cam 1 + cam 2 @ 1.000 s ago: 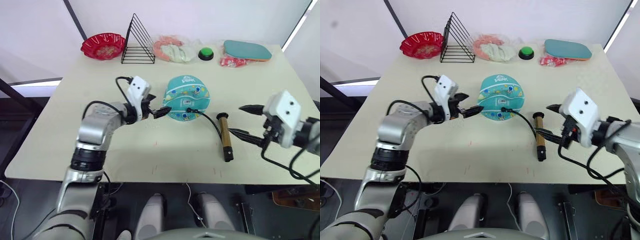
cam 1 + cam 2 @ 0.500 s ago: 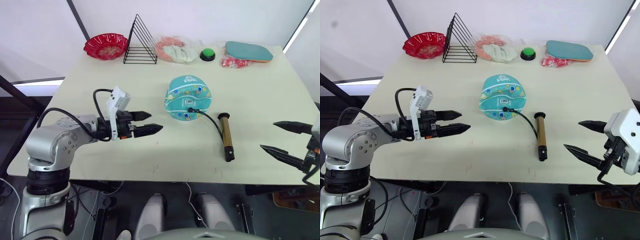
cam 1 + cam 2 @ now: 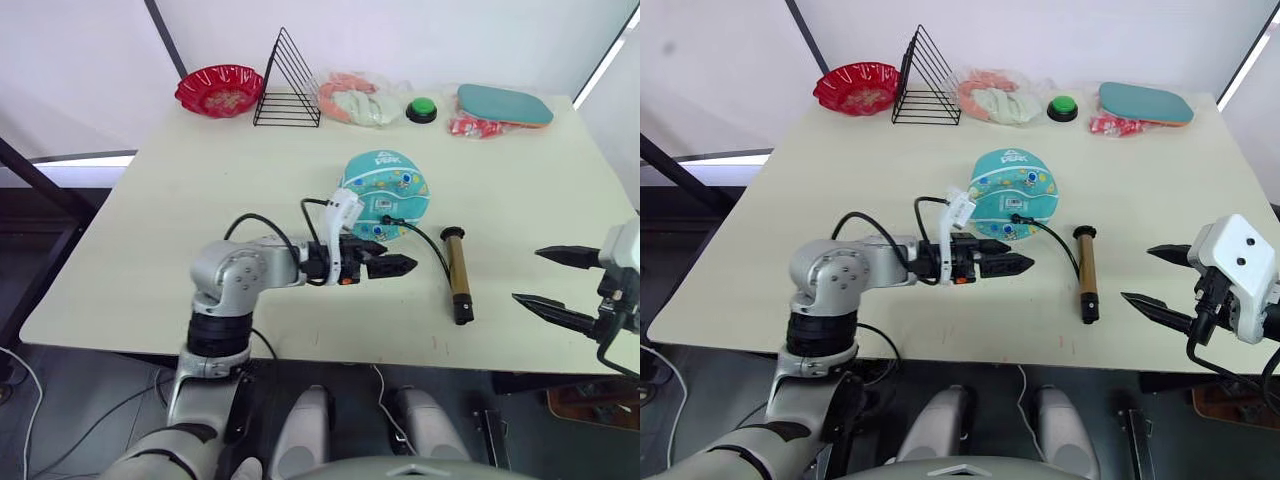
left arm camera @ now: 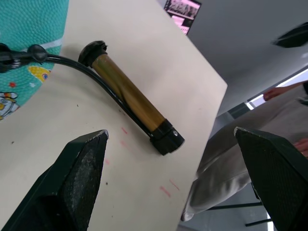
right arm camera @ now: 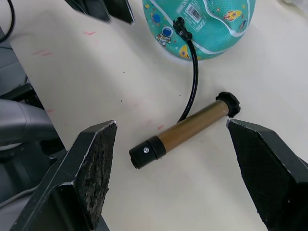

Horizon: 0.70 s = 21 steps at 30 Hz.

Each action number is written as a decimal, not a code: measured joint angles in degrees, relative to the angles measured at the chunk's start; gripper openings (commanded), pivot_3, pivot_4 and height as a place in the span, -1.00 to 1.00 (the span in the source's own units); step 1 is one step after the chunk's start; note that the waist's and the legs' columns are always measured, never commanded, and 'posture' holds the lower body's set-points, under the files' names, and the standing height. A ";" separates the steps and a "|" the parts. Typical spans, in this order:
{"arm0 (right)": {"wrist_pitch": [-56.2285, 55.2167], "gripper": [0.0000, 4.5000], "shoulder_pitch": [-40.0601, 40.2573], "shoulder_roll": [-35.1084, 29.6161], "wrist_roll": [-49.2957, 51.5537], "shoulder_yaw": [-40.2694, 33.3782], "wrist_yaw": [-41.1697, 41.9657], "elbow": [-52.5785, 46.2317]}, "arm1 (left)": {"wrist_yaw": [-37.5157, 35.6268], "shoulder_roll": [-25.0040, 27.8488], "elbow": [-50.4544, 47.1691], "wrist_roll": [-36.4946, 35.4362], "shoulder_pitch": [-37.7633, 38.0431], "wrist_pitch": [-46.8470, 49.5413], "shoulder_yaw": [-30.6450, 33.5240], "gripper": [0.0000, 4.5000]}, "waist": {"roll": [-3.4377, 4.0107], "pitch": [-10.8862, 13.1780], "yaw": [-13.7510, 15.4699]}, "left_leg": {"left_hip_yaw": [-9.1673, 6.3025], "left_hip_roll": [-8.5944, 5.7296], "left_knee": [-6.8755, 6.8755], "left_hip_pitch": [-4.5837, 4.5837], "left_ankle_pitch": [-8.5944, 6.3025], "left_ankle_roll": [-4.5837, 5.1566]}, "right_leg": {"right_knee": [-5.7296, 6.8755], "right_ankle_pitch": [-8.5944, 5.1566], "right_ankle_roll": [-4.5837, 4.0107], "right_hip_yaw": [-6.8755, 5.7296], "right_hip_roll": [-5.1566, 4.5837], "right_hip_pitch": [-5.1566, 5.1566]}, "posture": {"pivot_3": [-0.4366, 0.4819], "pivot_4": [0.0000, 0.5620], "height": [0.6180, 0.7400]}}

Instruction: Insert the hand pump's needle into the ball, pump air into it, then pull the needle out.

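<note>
Left gripper (image 3: 1018, 262) is spread open and holding nothing, low over the table (image 3: 840, 180) just in front of the ball (image 3: 1012, 182), tips aimed toward the pump (image 3: 1086, 272). Right gripper (image 3: 1152, 277) is also wide open and empty, over the table near its right edge, pump lying between its fingers (image 5: 91, 163) in the wrist view. Pump lies flat on the table just right of the ball, hose (image 5: 194, 72) curving up to the fitting (needle (image 5: 179, 25) end) seated against the ball's side near the barcode label (image 5: 193, 12).
</note>
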 measured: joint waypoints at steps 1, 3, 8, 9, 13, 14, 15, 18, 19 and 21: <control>0.07 0.71 -0.04 -0.01 0.16 0.01 -0.51 0.16 | 0.48 -1.13 1.41 0.81 -0.23 -1.17 -0.70 0.98 | 0.00 0.00 0.10 | -0.01 0.00 0.01 0.00 0.00 0.00 | 0.00 0.00 0.00 -0.01 0.00 0.00 | -0.05 -0.47 1.00; 0.22 0.71 -0.32 -0.02 1.11 0.03 -1.41 0.20 | 1.02 -3.00 4.51 2.86 -0.71 -3.92 -3.10 0.98 | 0.00 0.00 0.20 | -0.01 -0.02 0.04 -0.02 0.00 0.00 | 0.00 0.01 0.01 0.00 0.01 0.00 | -0.05 -0.47 1.00; -0.98 0.71 1.07 -0.02 0.42 1.17 -3.24 0.35 | 2.90 -8.84 11.84 6.83 -2.82 -8.46 -5.74 0.98 | 0.00 0.00 0.32 | 0.00 -0.04 0.19 -0.05 0.00 0.01 | -0.01 0.05 0.09 0.01 -0.01 0.06 | -0.05 -0.47 1.00; -1.35 0.71 1.31 -0.01 0.30 1.62 -3.74 0.33 | 3.25 -10.33 13.66 7.35 -3.33 -9.45 -6.11 0.98 | 0.00 0.00 0.33 | 0.01 -0.05 0.20 -0.06 0.00 0.01 | -0.02 0.06 0.10 0.02 -0.02 0.06 | -0.05 -0.47 1.00; -1.67 0.71 1.69 -0.01 0.17 1.94 -4.86 0.31 | 4.44 -13.91 20.46 10.56 -5.22 -12.74 -7.18 0.98 | 0.00 0.00 0.18 | 0.02 -0.06 0.22 -0.05 0.00 0.01 | 0.00 0.06 0.12 0.03 -0.01 0.06 | -0.05 -0.47 1.00; -1.83 0.71 2.02 -0.01 0.02 2.01 -5.03 0.31 | 4.67 -14.50 22.03 11.40 -5.54 -13.61 -7.49 0.98 | 0.00 0.00 0.18 | 0.01 -0.06 0.21 -0.04 0.00 0.01 | 0.00 0.06 0.11 0.03 0.00 0.06 | -0.05 -0.47 1.00; -1.99 0.71 2.20 -0.01 -0.19 2.22 -5.17 0.35 | 5.10 -15.70 24.61 12.52 -5.96 -14.83 -7.48 0.98 | 0.00 0.00 0.19 | 0.01 -0.06 0.21 -0.05 0.00 0.01 | 0.00 0.06 0.11 0.02 0.00 0.05 | -0.05 -0.47 1.00; -2.56 0.71 2.21 -0.02 -0.37 2.57 -5.75 0.34 | 6.04 -18.13 29.44 14.58 -6.94 -17.58 -7.73 0.98 | 0.00 0.00 0.20 | 0.02 -0.07 0.22 -0.07 -0.01 0.02 | -0.01 0.07 0.13 0.03 -0.01 0.06 | -0.05 -0.47 1.00; -2.59 0.71 2.28 -0.02 -0.37 2.55 -5.97 0.34 | 6.07 -18.90 30.93 15.26 -7.33 -18.93 -7.79 0.98 | 0.00 0.00 0.22 | 0.02 -0.07 0.22 -0.07 -0.01 0.02 | -0.01 0.07 0.13 0.03 -0.01 0.06 | -0.05 -0.47 1.00; -2.61 0.71 2.84 -0.02 -0.41 2.52 -6.22 0.29 | 6.11 -20.82 35.64 16.59 -9.08 -22.03 -7.86 0.98 | 0.00 0.00 0.39 | 0.01 -0.07 0.23 -0.07 -0.01 0.02 | -0.02 0.07 0.13 0.02 -0.01 0.06 | -0.05 -0.47 1.00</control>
